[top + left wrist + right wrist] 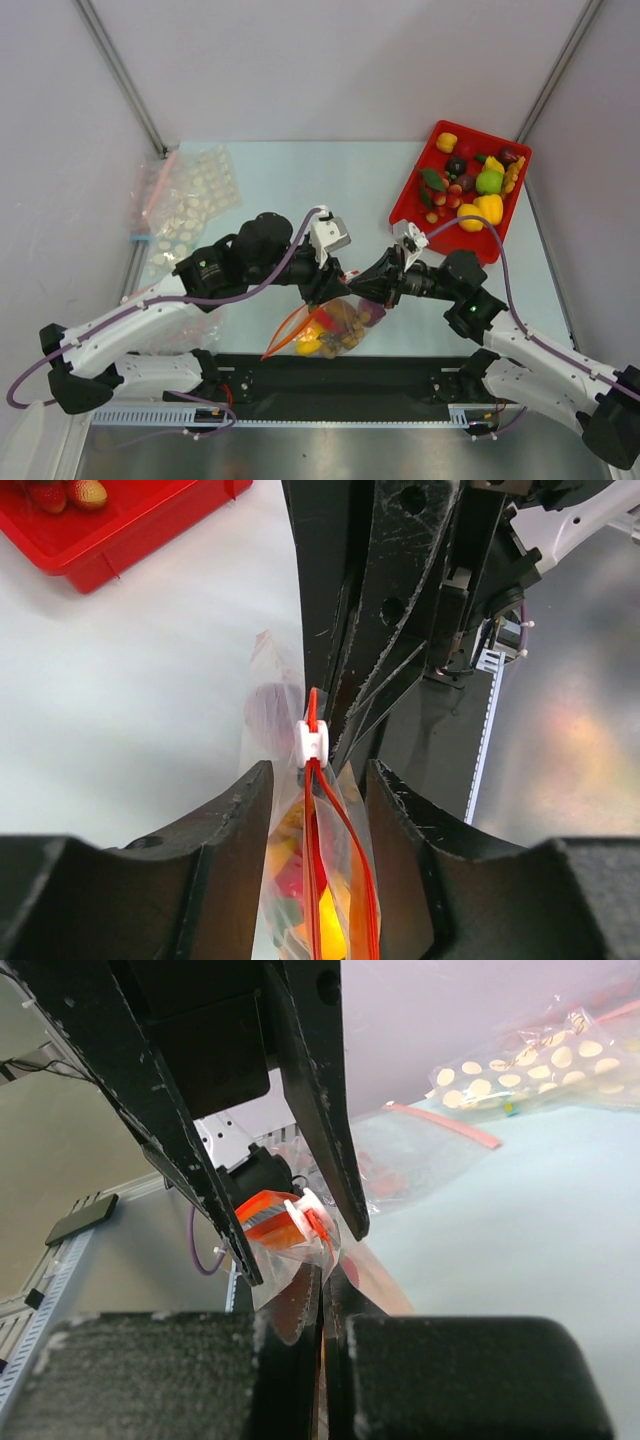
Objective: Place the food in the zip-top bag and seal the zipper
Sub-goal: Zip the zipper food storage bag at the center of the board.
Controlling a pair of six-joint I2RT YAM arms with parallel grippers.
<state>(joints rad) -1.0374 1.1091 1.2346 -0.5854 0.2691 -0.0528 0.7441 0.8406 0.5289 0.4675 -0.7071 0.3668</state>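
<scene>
1. Closest to the lens in the left wrist view: two dark fingers (225, 820) of the left gripper (317, 780), spread apart and straddling the top edge of the zip-top bag (272, 685) without visibly pinching it.
2. Between those fingers: the red-orange zipper (312, 880), with its white slider (313, 742) near one end. Toward the camera from the slider, two strips running apart, so not sealed along that stretch.
3. Facing it: the right gripper (322, 1360), pressed together on a fold of the bag's clear film just beside the slider, apparently anchoring that end.
4. Seen from above: bag hanging between both grippers at the middle of the near edge of the table (300, 180), bulging with food (335, 322) in yellow, orange and brown. Hard to tell whether resting on the surface or lifted clear.
5. Well apart at the far right: red tray (412, 200) holding many more toy pieces. Dotted bags (190, 200) off to the far left, untouched.
6. Progress, as a judgement: loading looks finished or close to it, and sealing looks under way. Left to do: draw the slider along the whole strip while holding the far end taut, then let go.
</scene>
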